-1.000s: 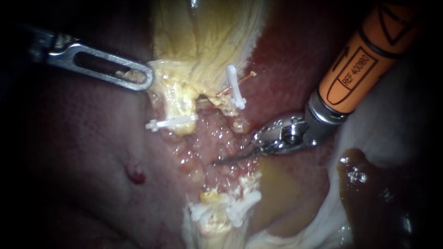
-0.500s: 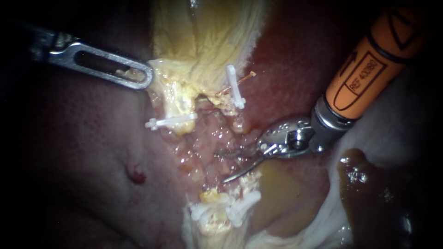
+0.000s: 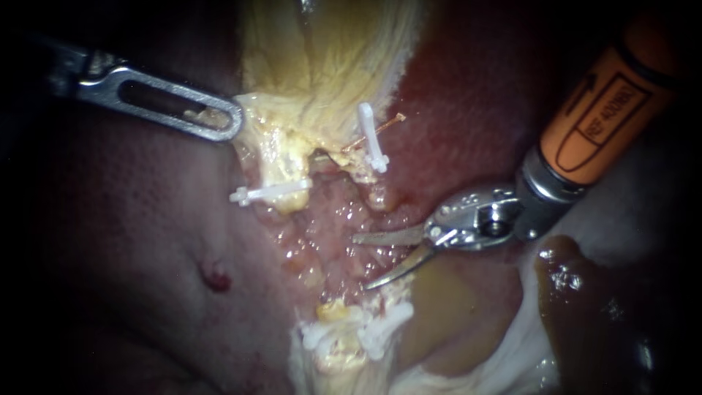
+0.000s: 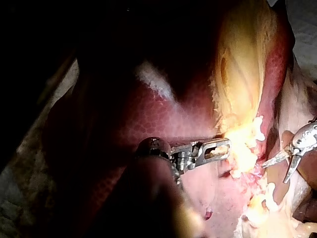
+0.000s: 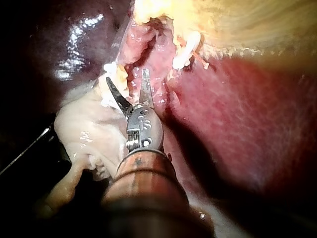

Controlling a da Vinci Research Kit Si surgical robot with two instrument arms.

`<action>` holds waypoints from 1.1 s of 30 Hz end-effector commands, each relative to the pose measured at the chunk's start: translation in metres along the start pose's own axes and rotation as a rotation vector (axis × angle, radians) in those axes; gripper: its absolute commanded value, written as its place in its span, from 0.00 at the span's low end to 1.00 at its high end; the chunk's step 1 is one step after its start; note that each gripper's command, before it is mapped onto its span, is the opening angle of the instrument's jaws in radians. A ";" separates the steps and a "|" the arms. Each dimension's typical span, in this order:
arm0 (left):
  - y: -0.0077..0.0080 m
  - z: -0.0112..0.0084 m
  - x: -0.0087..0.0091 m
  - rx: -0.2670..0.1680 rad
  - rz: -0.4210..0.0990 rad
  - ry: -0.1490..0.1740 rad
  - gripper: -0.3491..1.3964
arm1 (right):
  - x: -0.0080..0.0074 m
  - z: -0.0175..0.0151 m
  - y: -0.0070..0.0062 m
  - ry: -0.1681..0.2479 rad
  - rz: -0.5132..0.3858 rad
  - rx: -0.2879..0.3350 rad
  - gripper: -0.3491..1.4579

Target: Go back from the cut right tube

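Observation:
My right instrument [image 3: 360,262] comes in from the upper right on an orange shaft, its two thin blades open over raw tissue below the cut right tube's stump [image 3: 376,194]. A white clip [image 3: 373,146] sits on that stump, and more white clips [image 3: 369,333] sit on the lower stump. Another clip [image 3: 269,192] crosses the left tube. My left instrument [image 3: 219,121] holds the yellow gallbladder [image 3: 329,66] by its edge. The right wrist view shows the open blades [image 5: 127,76] short of a clip [image 5: 185,52]. In the left wrist view the slotted jaws [image 4: 220,148] grip yellow tissue.
Dark red liver [image 3: 131,241] fills the left side, with a small red spot [image 3: 217,279]. A brown pool of fluid [image 3: 585,307] lies at the lower right, beside pale tissue [image 3: 526,344]. My right instrument's blades [image 4: 274,173] also show in the left wrist view.
My right instrument has drawn back to the right, away from the cut tube, and its blades have opened wider. The left instrument has not moved.

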State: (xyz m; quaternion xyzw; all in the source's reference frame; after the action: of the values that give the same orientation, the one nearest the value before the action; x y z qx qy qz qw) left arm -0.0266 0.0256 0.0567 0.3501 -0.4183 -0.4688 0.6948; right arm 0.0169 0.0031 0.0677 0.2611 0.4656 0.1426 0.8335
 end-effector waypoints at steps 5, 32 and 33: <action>0.0002 0.0001 0.0000 0.000 0.001 0.000 0.00 | 0.0018 -0.0034 -0.0001 -0.064 -0.052 -0.057 0.99; 0.0029 0.0071 0.0028 -0.009 0.023 0.036 0.00 | 0.0028 -0.0092 -0.0006 -0.139 -0.101 -0.144 0.99; 0.0031 0.0076 0.0029 -0.009 0.025 0.036 0.00 | 0.0028 -0.0093 -0.0006 -0.142 -0.102 -0.143 0.99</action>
State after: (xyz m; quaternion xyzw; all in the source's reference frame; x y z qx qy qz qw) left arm -0.0323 0.0230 0.0637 0.3508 -0.4086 -0.4540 0.7099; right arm 0.0104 0.0068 0.0614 0.1863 0.4064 0.1145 0.8872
